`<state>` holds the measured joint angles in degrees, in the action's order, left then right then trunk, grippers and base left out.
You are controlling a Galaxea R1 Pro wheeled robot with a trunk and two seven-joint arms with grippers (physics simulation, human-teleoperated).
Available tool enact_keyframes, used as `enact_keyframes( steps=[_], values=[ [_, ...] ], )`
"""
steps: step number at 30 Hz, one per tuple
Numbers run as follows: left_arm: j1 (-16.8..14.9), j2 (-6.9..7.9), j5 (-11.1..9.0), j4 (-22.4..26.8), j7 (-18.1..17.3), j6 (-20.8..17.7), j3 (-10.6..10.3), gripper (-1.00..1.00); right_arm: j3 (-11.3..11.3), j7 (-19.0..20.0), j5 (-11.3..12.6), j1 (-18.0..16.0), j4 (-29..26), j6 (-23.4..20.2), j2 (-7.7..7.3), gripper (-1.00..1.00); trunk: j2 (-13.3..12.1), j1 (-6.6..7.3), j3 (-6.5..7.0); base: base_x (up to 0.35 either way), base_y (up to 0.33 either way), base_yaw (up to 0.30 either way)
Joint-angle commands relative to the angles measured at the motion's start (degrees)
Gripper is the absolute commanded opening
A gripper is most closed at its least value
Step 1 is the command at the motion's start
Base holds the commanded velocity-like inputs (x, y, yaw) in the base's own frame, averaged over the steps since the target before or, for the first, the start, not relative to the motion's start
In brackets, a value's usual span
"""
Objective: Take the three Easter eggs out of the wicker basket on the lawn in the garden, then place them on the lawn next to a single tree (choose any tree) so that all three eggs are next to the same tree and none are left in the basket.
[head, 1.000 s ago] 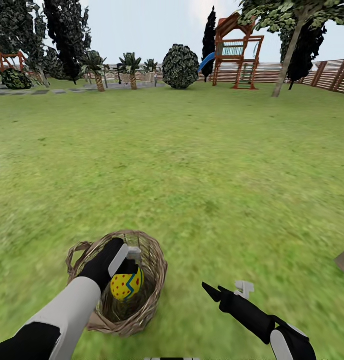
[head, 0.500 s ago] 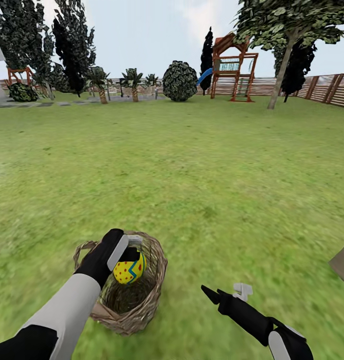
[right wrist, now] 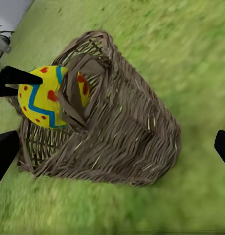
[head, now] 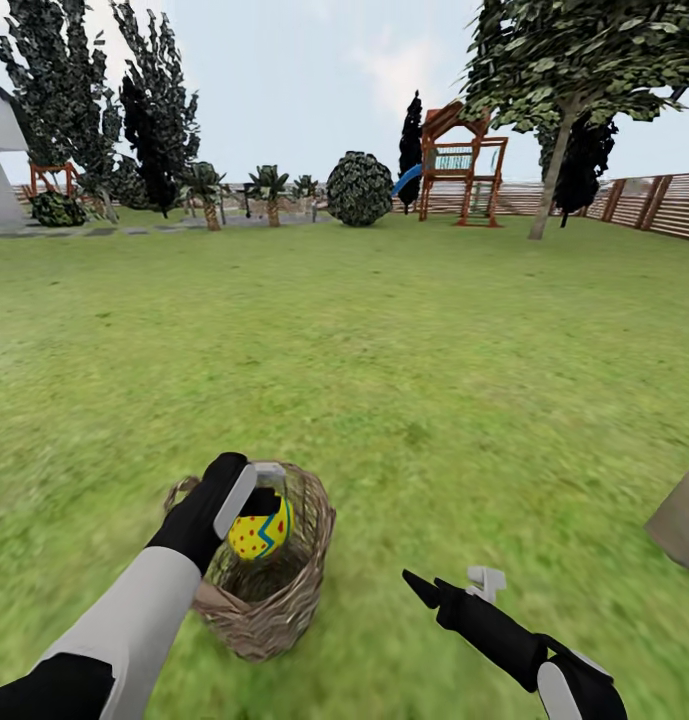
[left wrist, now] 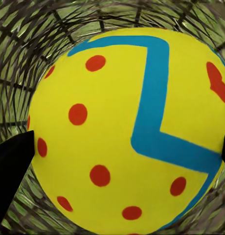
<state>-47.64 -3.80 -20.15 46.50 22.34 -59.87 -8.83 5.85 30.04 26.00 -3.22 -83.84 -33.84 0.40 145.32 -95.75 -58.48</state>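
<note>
Green lawn (head: 404,330) is spread across most of the head view, right up to a brown slat fence (head: 664,205) at the upper right. A tree (head: 559,130) with a pale grey trunk is seen at the upper right, with a red wooden playset (head: 464,165) beside it and a round bush (head: 359,188) near the top middle. Dark tall trees (head: 104,110) are seen at the upper left. A tree trunk (head: 682,522) is cut off by the right edge.

At the lower left, the wicker basket (head: 274,590) is seen upright on the grass. The left arm is stretched up from the lower left corner, and the left gripper (head: 259,515) is held at the basket's mouth. One Easter egg (head: 258,530) is pinched between its black fingers (left wrist: 10,171), just at the rim. No more eggs are seen inside.

The right arm is reached in from the lower right corner. The right gripper (head: 454,585) is held low over the grass, well apart from the basket, with its fingers spread wide and nothing between them.
</note>
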Motion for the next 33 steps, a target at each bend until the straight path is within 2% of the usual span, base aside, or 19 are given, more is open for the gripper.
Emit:
enact_keyframes(
  steps=[1,3,9,15,21,26,28,33],
  values=[
    [0.08,0.02,-0.59,1.02,0.59,-0.13,-0.13,-1.00,0.13,0.11,0.28,-0.03,-0.02,-0.44,0.04,1.00,0.01,0.06,0.17,-0.125,0.000,0.000],
    [0.23,0.02,-0.55,2.77,0.60,-0.13,-0.13,-1.00,0.13,0.11,0.24,-0.03,-0.04,-0.44,0.04,1.00,-0.02,0.11,0.62,-0.052,0.000,0.000],
    [0.34,0.02,-0.55,4.03,0.60,-0.13,-0.18,-1.00,0.13,0.11,0.20,-0.03,-0.02,-0.44,0.04,1.00,-0.10,0.26,1.94,-0.011,0.000,0.000],
    [0.85,0.02,-0.40,12.43,0.83,-0.13,-0.22,-1.00,0.20,0.16,0.32,-0.03,-0.02,-0.39,0.03,1.00,-0.18,0.42,3.27,0.000,0.000,0.000],
    [1.53,0.02,-0.32,16.30,1.03,-0.13,-0.23,-1.00,0.21,0.17,0.39,-0.03,-0.01,-0.31,0.03,1.00,-0.26,0.57,4.60,0.000,0.000,0.000],
    [4.43,0.07,-0.24,23.13,1.12,-0.13,-0.30,-1.00,0.31,0.22,0.46,-0.03,-0.07,-0.31,0.02,1.00,-0.33,0.70,5.71,0.000,0.000,-0.001],
    [4.99,0.08,-0.24,25.04,1.12,-0.13,-0.37,-1.00,0.26,0.20,0.50,-0.03,-0.09,-0.39,0.04,1.00,-0.33,0.70,5.78,0.000,0.000,-0.108],
    [5.62,-0.01,-0.44,25.94,1.96,-0.13,-0.78,-1.00,0.23,0.27,0.57,-0.03,-0.10,-0.44,0.01,1.00,-0.33,0.70,6.08,0.100,0.000,-0.197]
  ],
)
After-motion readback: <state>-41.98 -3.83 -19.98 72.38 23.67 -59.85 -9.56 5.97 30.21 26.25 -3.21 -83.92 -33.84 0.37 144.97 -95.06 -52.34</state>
